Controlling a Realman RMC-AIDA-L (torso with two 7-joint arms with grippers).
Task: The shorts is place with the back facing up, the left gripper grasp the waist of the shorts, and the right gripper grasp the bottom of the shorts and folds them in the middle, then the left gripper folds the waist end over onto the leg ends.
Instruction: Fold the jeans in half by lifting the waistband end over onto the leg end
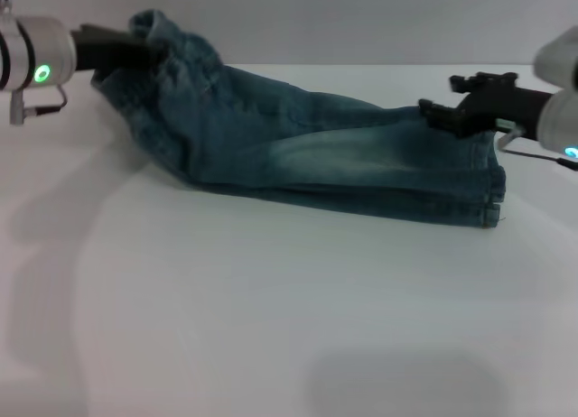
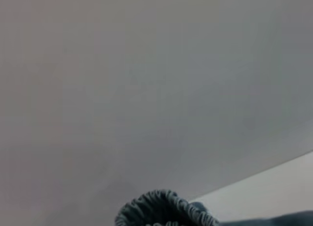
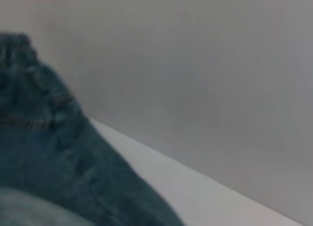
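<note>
Only your left gripper is on the one pair of shorts point(image 1: 307, 155), which you see folded lengthwise on the white table point(image 1: 271, 327). Your left gripper point(image 1: 135, 49) is clamped on the waist of the shorts point(image 1: 172, 42), lifting that ruffled end off the surface. Your right gripper point(image 1: 442, 115) hovers over the bottom of the shorts point(image 1: 492, 187); it is open and holds nothing. Wide open tabletop lies in front of the near folded edge.
</note>
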